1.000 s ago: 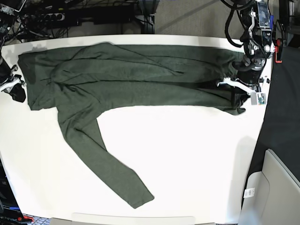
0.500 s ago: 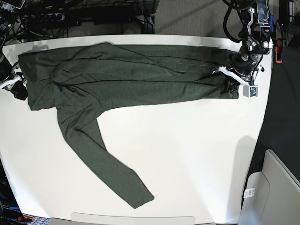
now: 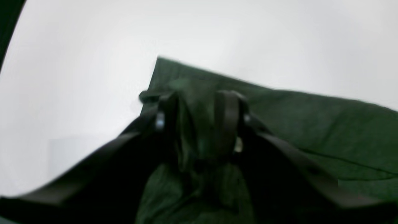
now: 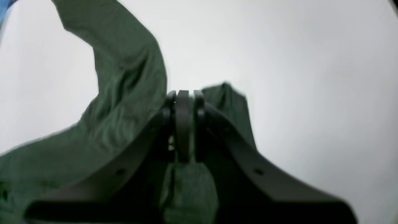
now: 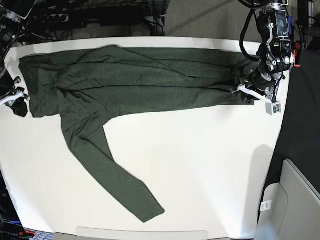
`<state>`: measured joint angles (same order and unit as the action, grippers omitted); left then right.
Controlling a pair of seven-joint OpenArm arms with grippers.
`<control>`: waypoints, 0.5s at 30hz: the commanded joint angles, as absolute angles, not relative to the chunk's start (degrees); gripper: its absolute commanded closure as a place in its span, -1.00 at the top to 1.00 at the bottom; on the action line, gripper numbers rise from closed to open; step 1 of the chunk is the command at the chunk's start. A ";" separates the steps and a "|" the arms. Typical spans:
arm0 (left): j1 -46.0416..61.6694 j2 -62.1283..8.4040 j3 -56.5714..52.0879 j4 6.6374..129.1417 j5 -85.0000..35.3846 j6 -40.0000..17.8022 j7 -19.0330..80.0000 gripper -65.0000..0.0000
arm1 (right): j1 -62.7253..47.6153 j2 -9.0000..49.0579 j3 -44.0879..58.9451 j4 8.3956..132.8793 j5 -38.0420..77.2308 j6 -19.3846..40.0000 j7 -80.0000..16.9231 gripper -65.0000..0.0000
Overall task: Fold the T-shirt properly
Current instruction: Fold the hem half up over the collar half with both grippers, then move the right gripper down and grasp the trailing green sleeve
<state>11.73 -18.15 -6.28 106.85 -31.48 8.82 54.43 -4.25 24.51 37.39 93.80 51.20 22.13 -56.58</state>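
Observation:
The dark olive-green T-shirt (image 5: pixel 140 82) lies stretched across the far half of the white table (image 5: pixel 200 165), with one long sleeve (image 5: pixel 120 185) trailing toward the front edge. My left gripper (image 5: pixel 251 93) is at the shirt's right end, partly open and opening, with a bunch of fabric (image 3: pixel 199 130) still between its fingers (image 3: pixel 228 118). My right gripper (image 5: pixel 19 102) is at the shirt's left end. In the right wrist view it (image 4: pixel 183 99) is shut, with shirt fabric (image 4: pixel 124 93) draped on both sides of it.
Cables and a power strip (image 5: pixel 50 17) lie behind the table's far edge. A pale bin (image 5: pixel 292 200) stands off the table at the front right. The left arm (image 5: pixel 275 35) reaches in over the far right corner.
The shirt's lower right corner has been drawn up toward the body. My left gripper moved away, then back a little toward the front. My right gripper shifted slightly at the left edge.

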 commanded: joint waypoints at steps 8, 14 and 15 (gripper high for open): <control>11.38 -18.77 -6.73 110.55 -31.52 9.01 53.49 -0.07 | 14.20 24.84 27.38 83.74 41.36 22.11 -54.90 -0.32; 11.30 -18.59 -7.96 110.64 -31.52 9.01 52.00 -0.04 | 28.53 20.44 21.23 70.99 26.51 22.11 -52.00 -0.26; 11.30 -18.51 -8.66 110.64 -31.52 9.01 50.86 -0.04 | 30.99 19.74 19.56 68.88 22.99 22.11 -51.74 -0.26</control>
